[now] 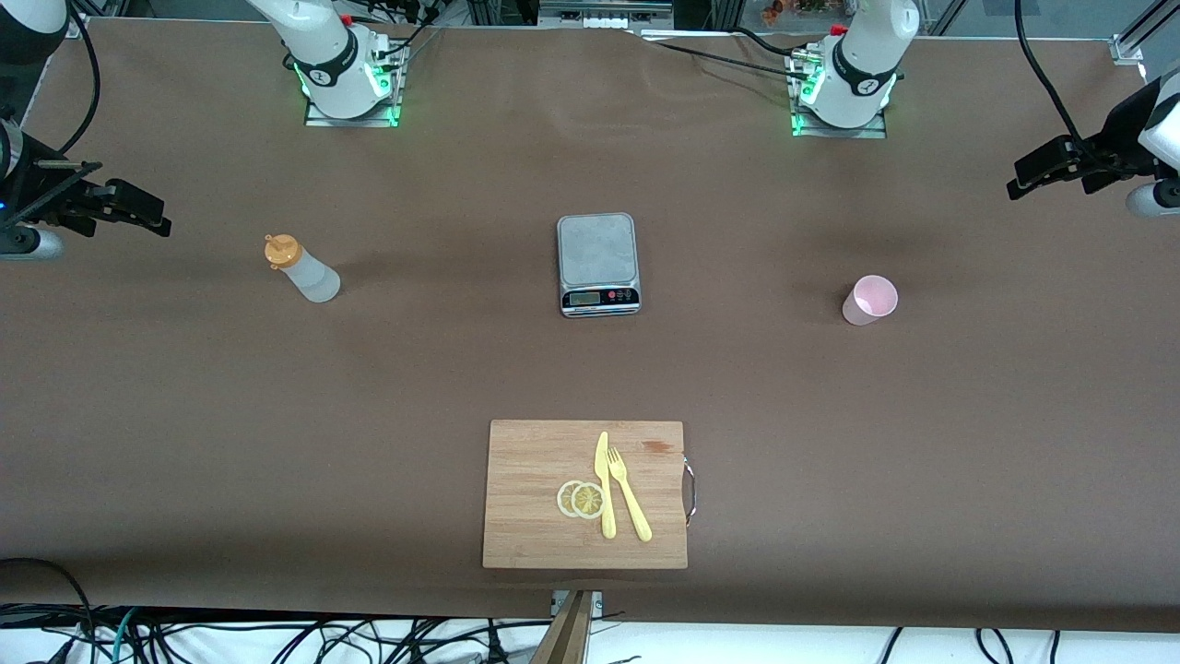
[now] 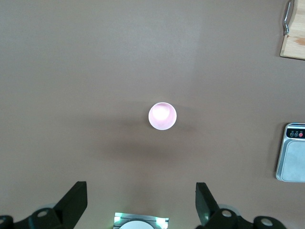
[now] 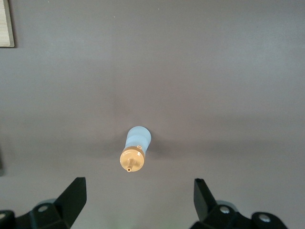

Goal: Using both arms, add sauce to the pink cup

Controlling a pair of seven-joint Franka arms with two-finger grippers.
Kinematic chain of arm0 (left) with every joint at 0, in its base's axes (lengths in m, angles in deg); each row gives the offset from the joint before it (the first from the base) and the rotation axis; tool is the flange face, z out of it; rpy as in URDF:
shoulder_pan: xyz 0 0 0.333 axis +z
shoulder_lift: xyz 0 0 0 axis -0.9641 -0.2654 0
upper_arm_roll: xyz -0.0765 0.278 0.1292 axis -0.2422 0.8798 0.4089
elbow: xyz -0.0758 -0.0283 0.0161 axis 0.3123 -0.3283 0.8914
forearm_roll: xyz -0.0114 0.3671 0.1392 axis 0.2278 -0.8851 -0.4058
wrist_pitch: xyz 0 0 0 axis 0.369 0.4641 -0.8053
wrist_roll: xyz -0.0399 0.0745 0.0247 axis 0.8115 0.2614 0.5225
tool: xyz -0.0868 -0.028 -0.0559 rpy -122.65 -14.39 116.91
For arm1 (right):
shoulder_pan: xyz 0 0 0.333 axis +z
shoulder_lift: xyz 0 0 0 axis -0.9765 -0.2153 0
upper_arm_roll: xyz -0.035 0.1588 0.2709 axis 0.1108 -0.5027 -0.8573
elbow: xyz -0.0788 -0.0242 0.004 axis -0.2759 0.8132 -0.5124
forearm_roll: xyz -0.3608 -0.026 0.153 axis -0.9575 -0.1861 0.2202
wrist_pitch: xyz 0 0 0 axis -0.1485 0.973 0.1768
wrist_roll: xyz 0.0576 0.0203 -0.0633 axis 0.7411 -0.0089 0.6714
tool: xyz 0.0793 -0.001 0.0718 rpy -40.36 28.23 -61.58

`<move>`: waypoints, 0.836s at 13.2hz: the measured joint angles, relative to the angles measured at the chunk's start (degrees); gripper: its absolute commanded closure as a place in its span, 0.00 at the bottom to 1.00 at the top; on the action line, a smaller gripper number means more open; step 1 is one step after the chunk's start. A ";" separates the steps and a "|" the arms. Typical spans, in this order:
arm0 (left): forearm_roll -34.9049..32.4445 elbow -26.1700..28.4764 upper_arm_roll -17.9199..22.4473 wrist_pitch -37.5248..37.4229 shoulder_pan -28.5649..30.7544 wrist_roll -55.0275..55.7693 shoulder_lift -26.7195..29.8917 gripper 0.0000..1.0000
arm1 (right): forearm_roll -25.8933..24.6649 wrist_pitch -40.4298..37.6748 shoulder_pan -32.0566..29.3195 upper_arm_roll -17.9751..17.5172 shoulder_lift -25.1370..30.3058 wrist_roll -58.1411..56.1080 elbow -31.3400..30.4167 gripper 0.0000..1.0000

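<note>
Nothing is gripped yet: the right gripper [image 1: 138, 214] hangs wide open and empty near the upright sauce bottle [image 1: 304, 267]. Past the kitchen scale [image 1: 597, 263], the pink cup [image 1: 869, 301] stands under the equally open, empty left gripper [image 1: 1046, 171]. Next, each arm likely descends to grasp its item.

Table cover: I see one brown sheet [image 1: 184, 397] spanning the whole table, faintly creased near the top edge.
Floor strip: white, crossed by loose black cables [image 1: 304, 641] along the front edge.
Framing: aluminium profile [image 1: 1138, 32] at one upper corner.
Light: I note even, soft overhead lighting, with faint shadows.
</note>
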 measured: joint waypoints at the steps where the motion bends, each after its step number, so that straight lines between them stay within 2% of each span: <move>1: 0.06 0.02 0.00 0.00 0.00 0.00 0.00 0.00 | 0.00 0.00 0.00 0.00 0.00 0.00 0.00 0.00; 11: 0.24 0.28 0.27 0.41 0.00 0.00 0.01 0.00 | -0.29 0.72 1.09 -1.42 0.00 0.82 0.69 0.00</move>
